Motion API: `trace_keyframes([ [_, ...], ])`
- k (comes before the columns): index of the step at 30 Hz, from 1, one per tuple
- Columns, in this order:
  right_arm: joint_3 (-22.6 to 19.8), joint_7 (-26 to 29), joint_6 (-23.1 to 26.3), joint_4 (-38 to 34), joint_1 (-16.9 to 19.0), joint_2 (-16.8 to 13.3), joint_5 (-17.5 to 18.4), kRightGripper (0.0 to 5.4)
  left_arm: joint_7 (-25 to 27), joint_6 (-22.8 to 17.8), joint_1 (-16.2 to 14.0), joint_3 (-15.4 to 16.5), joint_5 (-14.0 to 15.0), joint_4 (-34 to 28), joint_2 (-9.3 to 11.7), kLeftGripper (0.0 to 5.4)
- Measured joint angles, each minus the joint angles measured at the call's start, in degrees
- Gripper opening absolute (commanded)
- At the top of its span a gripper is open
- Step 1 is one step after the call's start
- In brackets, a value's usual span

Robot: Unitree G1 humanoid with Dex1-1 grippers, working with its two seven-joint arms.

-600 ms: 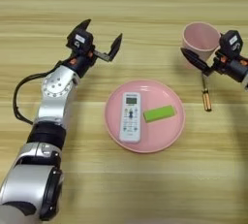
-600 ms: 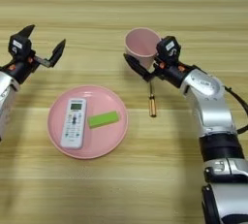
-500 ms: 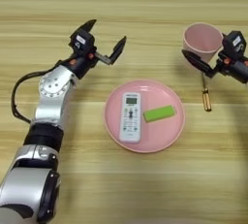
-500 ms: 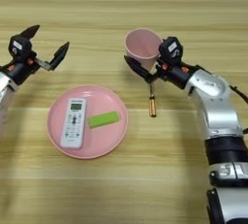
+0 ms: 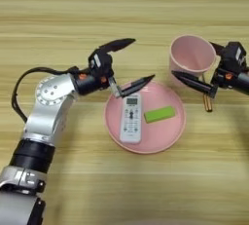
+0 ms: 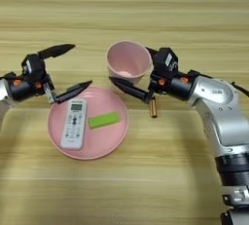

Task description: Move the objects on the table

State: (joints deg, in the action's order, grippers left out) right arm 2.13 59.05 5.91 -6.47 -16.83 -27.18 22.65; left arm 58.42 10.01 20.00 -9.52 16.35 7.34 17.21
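The left gripper (image 5: 130, 66) is hovering with its two black fingers spread wide and nothing between them — one fingertip is reaching over the far rim of the pink plate (image 5: 172, 136), just above the top end of the white remote (image 5: 131, 119). The green block (image 5: 159, 114) is lying flat on the plate just this side of that fingertip, beside the remote and apart from it.

The right gripper (image 6: 138, 73) is also standing open, its fingers straddling the pink cup (image 6: 128, 62): one finger is running along the cup's near side, the other is showing behind its far rim. Whether either finger is actually touching the wall cannot be told. A screwdriver with a brown handle (image 6: 153, 107) is lying on the table (image 6: 146, 180) just under that gripper's lower finger.

The cup is looking like thin, light plastic — stiff enough to pinch across the rim, but smooth and likely to slip or tip if squeezed off-centre. The block is probably light and rigid; its long flat sides are offering the best hold.

The remote's buttons are visible, but no writing or brand is readable anywhere.
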Motion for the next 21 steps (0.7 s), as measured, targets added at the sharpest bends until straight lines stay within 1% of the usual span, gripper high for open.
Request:
trace_keyframes([
  [3,1.50,1.18,1.10,-2.52,1.49,-0.33,0.10,4.43,2.42,-0.89,-1.27,-2.59,-0.03,-2.11,0.40,5.40],
  [7,2.92,2.59,2.11,-5.16,2.48,-1.05,0.75,4.43,4.93,-2.39,-1.76,-4.61,0.02,-4.25,1.16,5.40],
  [13,4.58,3.37,2.65,-7.91,3.58,-1.60,1.20,4.43,6.23,-3.22,-2.48,-6.32,0.02,-5.44,1.48,5.40],
  [20,5.83,3.89,3.60,-9.58,4.42,-1.91,1.21,4.43,6.81,-3.44,-3.48,-7.34,0.02,-6.72,1.90,5.40],
  [21,5.98,3.89,3.61,-9.61,4.43,-1.92,1.21,4.43,6.81,-3.45,-3.48,-7.43,0.02,-6.73,1.90,5.22],
])
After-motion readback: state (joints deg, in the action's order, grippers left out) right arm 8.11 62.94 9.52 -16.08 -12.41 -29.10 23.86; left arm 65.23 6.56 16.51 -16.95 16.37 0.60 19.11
